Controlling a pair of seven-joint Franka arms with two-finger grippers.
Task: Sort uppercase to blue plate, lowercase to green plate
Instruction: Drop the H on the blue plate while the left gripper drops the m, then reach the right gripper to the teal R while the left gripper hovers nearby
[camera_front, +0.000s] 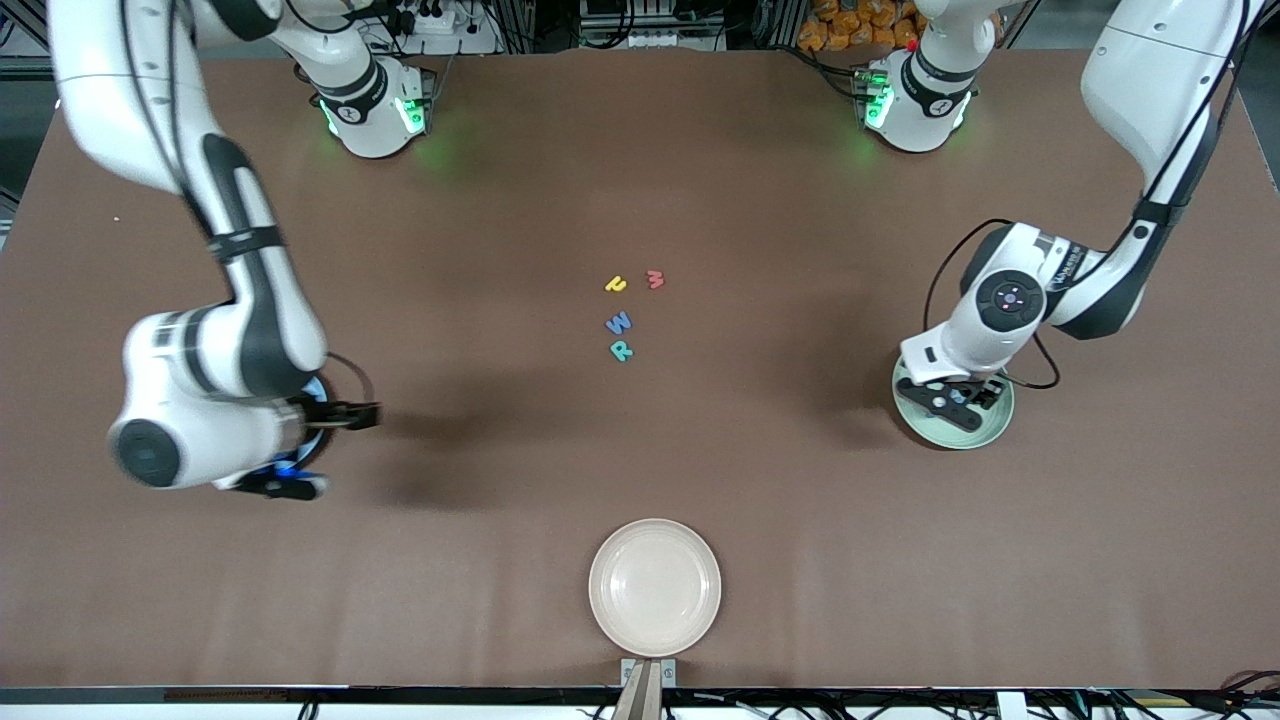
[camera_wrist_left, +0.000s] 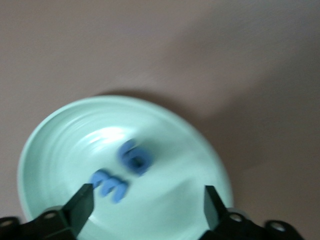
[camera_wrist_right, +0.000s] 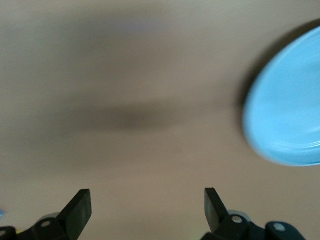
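The green plate (camera_front: 985, 435) lies toward the left arm's end of the table. My left gripper (camera_front: 955, 400) hangs open just over it. In the left wrist view the green plate (camera_wrist_left: 65, 140) holds a blue g (camera_wrist_left: 135, 157) and a second blue letter (camera_wrist_left: 110, 185) beside one fingertip of the left gripper (camera_wrist_left: 147, 200). The blue plate (camera_front: 322, 440) is mostly hidden under the right arm. My right gripper (camera_front: 345, 414) is open and empty; in its wrist view the right gripper (camera_wrist_right: 147, 200) is over bare table beside the blue plate (camera_wrist_right: 290, 110). Mid-table lie a yellow hooked letter (camera_front: 616, 285), red w (camera_front: 655, 279), blue W (camera_front: 619, 322) and teal R (camera_front: 621, 350).
A cream-white plate (camera_front: 655, 587) sits near the table's edge closest to the front camera. Both robot bases stand along the edge farthest from that camera. The brown table (camera_front: 640, 450) between the letters and the cream plate is bare.
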